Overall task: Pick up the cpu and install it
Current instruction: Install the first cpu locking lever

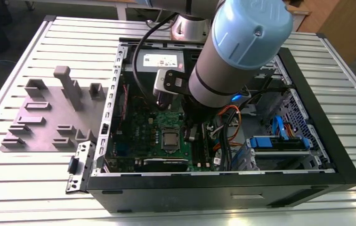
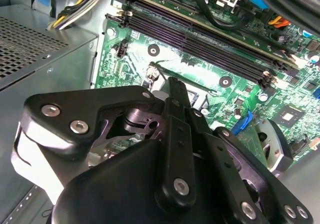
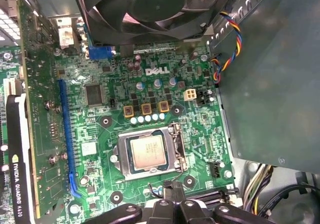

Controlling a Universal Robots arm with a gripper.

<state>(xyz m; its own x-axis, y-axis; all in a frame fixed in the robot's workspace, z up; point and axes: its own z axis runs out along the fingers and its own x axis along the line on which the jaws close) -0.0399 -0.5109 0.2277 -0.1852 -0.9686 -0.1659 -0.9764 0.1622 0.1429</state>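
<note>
The setting is a robotics lab or assembly test cell. An opened computer case [image 1: 303,141] lies on a slotted aluminium table [image 1: 14,188], with a grey fixture plate [image 1: 46,122] beside the case, well apart from the gripper [image 2: 172,91].

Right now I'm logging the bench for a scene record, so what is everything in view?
cpu: one, silver-grey, seated in the motherboard socket.
motherboard: one, green, inside the case.
computer case: one, black, open on the slatted table.
case fan: one, black, above the board in the first wrist view.
graphics card: one, black, beside the blue slot.
fixture plate: one, grey with upright blocks, on the exterior view's left.
drive caddy: one, blue, on the exterior view's right.
gripper: one, black, above the board.
</note>
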